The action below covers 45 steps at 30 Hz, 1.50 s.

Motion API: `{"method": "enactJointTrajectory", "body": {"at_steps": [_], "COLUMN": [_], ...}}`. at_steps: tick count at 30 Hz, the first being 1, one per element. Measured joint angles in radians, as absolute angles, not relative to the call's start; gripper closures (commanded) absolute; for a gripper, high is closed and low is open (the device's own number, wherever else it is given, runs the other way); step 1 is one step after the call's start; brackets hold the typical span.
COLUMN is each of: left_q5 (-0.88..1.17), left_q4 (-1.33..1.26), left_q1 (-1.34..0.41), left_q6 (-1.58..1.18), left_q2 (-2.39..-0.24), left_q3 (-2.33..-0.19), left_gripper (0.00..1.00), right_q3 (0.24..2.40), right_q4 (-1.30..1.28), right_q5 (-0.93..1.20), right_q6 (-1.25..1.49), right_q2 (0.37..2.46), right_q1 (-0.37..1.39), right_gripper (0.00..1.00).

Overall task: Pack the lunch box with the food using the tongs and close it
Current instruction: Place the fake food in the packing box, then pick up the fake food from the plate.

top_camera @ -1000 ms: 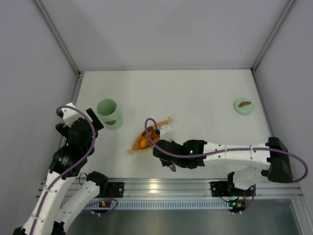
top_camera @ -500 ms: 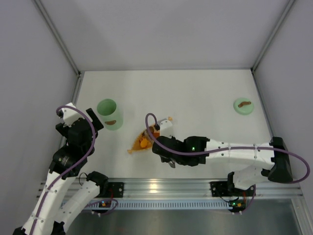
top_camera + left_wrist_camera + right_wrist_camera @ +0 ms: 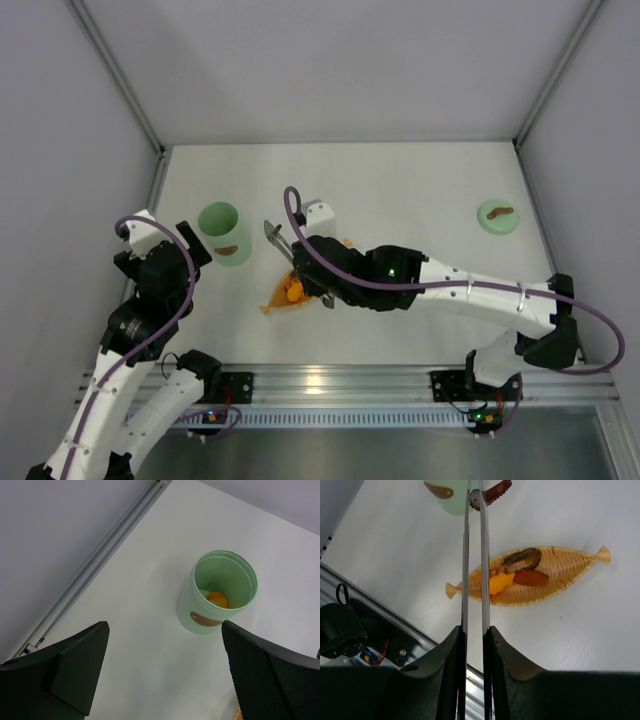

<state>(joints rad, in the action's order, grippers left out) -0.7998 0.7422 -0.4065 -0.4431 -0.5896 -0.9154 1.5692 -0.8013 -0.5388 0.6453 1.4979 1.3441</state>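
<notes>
1. I'm standing in what is looking like a robotics lab: plain grey panels (image 3: 330,60) are boxing in a white table (image 3: 420,190).
2. A white left arm (image 3: 100,395) and right arm (image 3: 480,298) are sitting bolted to an aluminium rail (image 3: 330,383), purple cables (image 3: 607,328) looping loose.

The tub (image 3: 217,592) is mint-green with a brown mark; its lid (image 3: 497,215) matches, brown-handled. The woven tray (image 3: 565,577) is orange. The tongs (image 3: 466,555) are silver, the desk (image 3: 420,190) white.

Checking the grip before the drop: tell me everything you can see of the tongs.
Long, slim, silver-grey metal tongs, their two arms squeezed nearly parallel by the right hand, which is shut on them. They hang over the woven tray; the tips pinch a reddish-brown food piece close to the mint tub.
</notes>
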Motion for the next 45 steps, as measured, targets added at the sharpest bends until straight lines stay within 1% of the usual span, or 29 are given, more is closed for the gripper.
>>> {"method": "enactJointTrajectory", "body": {"at_steps": [5,14,22,33,45], "left_q5": [-0.800,-0.793,-0.788,-0.782,-0.782], "left_q4": [0.742,0.742,0.742,0.742,0.742], "left_q1": [-0.406,-0.406,-0.406,-0.406,-0.406], "left_q6": [-0.443,-0.443,-0.443,-0.443,-0.442], "left_q2": [-0.590,-0.590,-0.594,-0.594,-0.594], "left_q3": [-0.915,-0.915,-0.915,-0.915,-0.915], "left_gripper": [0.01,0.01,0.01,0.01,0.01], "right_q3": [1.737,1.907,1.940,1.953,1.967], "right_q4": [-0.774,-0.685,-0.636,-0.628,-0.643], "right_q5": [-0.525,-0.433,-0.346,-0.311,-0.340], "right_q6": [0.559,0.486,0.473,0.472,0.476], "right_q2": [1.598,1.785,1.869,1.911,1.898], "right_q1": [1.293,1.228,1.226,1.221,1.200], "right_gripper": [0.77,0.76,0.75,0.63,0.62]}}
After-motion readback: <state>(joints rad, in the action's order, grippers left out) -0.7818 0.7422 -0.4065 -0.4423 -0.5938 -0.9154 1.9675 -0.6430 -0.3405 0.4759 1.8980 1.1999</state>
